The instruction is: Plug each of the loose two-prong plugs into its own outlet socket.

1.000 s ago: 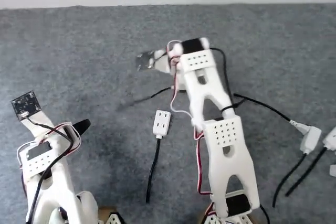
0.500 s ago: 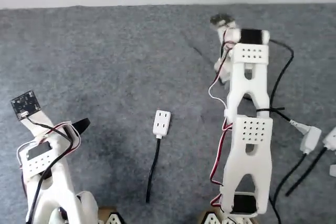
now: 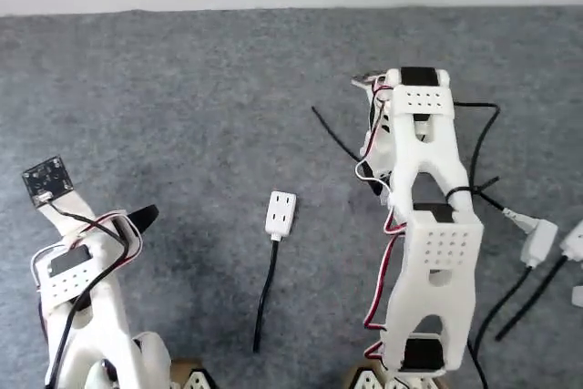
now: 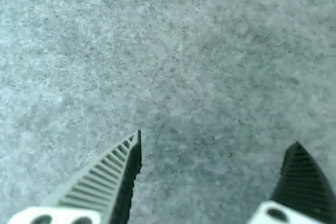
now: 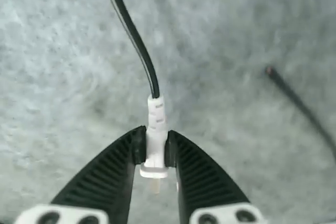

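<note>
A white outlet socket (image 3: 281, 211) with a black cord lies on the grey carpet between the two arms. My right gripper (image 5: 156, 156) is shut on a white two-prong plug (image 5: 155, 148). The plug's prongs point back toward the wrist, and its black cord (image 5: 128, 30) trails away over the carpet. From above, that gripper (image 3: 367, 82) is far out, to the right of and beyond the socket. My left gripper (image 4: 212, 163) hangs open over bare carpet near the front left, with nothing between its fingers.
More white plug pieces (image 3: 537, 240) with black cords (image 3: 510, 302) lie at the right edge of the carpet. A loose black cord end (image 3: 332, 134) rests left of the right arm. Grey carpet (image 3: 164, 88) covers the table's far left.
The right arm swung from the far middle to the right, then drew back a little, carrying the plug and dragging its cord. The left arm kept still.
</note>
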